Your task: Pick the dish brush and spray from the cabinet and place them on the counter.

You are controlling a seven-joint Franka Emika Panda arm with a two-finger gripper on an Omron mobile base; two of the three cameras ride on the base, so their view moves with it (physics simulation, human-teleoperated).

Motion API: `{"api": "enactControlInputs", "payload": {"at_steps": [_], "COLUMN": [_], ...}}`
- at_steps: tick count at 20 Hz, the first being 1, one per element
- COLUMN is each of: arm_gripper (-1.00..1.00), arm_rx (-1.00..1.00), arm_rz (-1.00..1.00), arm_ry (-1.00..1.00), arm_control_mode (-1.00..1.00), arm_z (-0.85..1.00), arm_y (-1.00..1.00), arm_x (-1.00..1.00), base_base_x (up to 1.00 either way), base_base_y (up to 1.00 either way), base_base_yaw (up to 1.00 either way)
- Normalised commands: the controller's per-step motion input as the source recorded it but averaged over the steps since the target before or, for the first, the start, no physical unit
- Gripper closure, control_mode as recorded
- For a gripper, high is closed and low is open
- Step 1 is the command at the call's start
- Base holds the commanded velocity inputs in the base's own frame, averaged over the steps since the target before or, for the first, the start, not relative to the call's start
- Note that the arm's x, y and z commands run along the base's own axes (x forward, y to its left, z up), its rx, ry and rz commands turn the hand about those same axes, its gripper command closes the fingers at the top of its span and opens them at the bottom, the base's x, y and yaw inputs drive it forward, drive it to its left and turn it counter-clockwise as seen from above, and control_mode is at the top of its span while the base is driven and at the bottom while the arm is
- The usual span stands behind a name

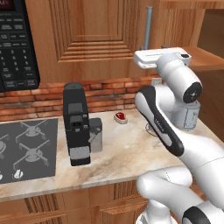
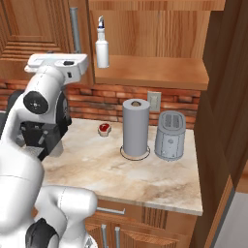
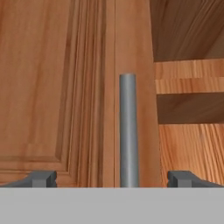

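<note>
In the hand view we are seeing the gripper (image 3: 112, 178) standing wide open, its two dark finger tips (image 3: 41, 178) showing low on either side of the grey bar handle (image 3: 128, 131), which is running between them without touching either. That handle is sitting on the closed door (image 3: 52, 87) of the cabinet (image 3: 183, 39), and just past the handle the cabinet is standing open, its wooden shelf (image 3: 188, 78) showing.

The right base view is giving us what the hand view is not: the spray (image 2: 102, 46) is standing upright on that shelf, near its front edge and just beside the handle. We cannot make out the dish brush.

Below the handle the counter (image 2: 145, 179) is carrying a grey paper towel roll (image 2: 135, 127) with a toaster (image 2: 170, 135) just beside it, and a small red thing (image 2: 104, 129) near the brick wall (image 2: 101, 101). The left base view is adding, farther from the handle, a dark coffee machine (image 1: 76, 124), a stovetop (image 1: 26, 148) and a black microwave (image 1: 17, 41) above it.
</note>
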Motion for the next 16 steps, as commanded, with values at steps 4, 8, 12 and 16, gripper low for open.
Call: {"api": "enactControlInputs", "payload": {"at_steps": [4, 8, 12, 16], "arm_gripper": [-1.0, -1.0, -1.0, -1.0], "arm_rx": [0.0, 0.0, 0.0, 0.0], "arm_rz": [0.0, 0.0, 0.0, 0.0], "arm_ry": [0.0, 0.0, 0.0, 0.0], "arm_control_mode": [-1.0, -1.0, -1.0, -1.0], "arm_z": [-0.01, -0.03, -0.06, -0.07], "arm_y": [0.0, 0.0, 0.0, 0.0], "arm_x": [0.37, 0.34, 0.31, 0.32], "base_base_x": [0.0, 0.0, 0.0, 0.0], "base_base_y": [0.0, 0.0, 0.0, 0.0], "base_base_yaw": [0.0, 0.0, 0.0, 0.0]}}
